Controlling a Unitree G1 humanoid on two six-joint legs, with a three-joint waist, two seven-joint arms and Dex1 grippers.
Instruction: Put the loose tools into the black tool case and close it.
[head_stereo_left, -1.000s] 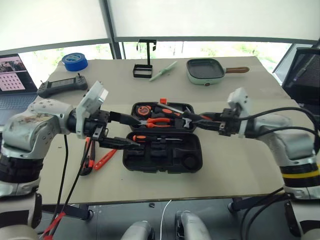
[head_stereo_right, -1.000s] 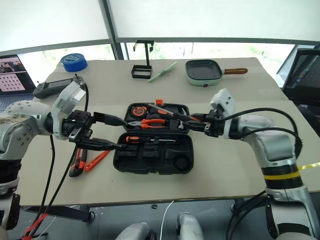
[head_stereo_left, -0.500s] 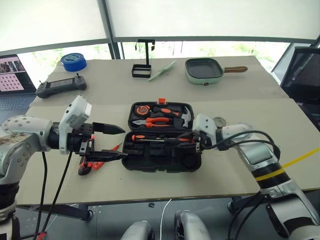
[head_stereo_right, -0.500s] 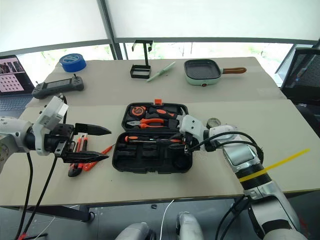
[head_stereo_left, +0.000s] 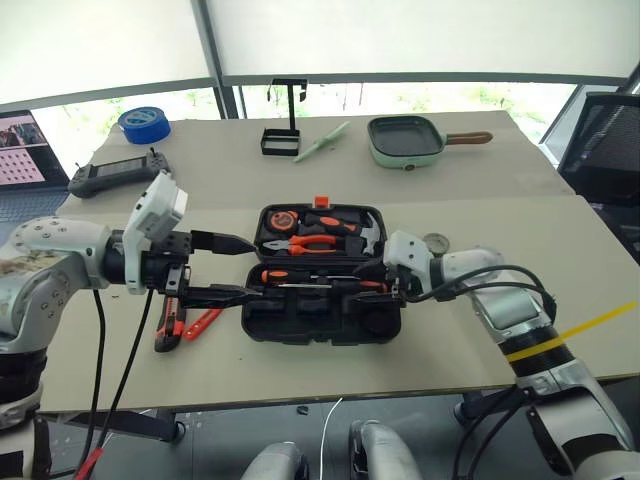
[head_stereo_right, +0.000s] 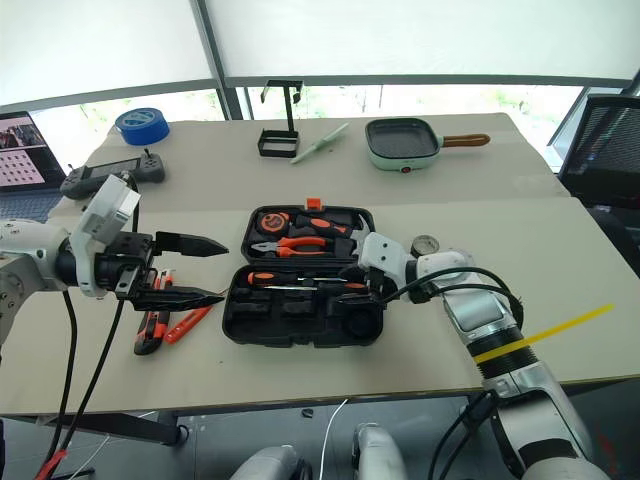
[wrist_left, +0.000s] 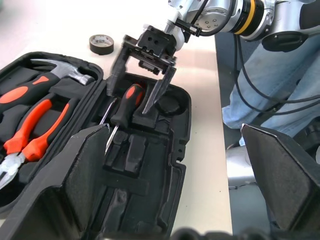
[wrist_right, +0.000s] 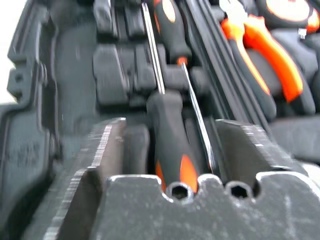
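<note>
Lying in the open black tool case (head_stereo_left: 322, 318) at frame centre, 1 screwdriver (wrist_left: 127, 104) is straddled, apparently ungripped, by the spread right tool (wrist_left: 138, 97); the left tool (head_stereo_left: 240, 270) is held open.

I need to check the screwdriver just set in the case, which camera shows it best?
The left wrist view: the screwdriver lies in the case between the open right claw. The right wrist view blurs it; head views show it small.

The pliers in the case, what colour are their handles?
Orange with black, clearest in the left wrist view: pliers.
</note>
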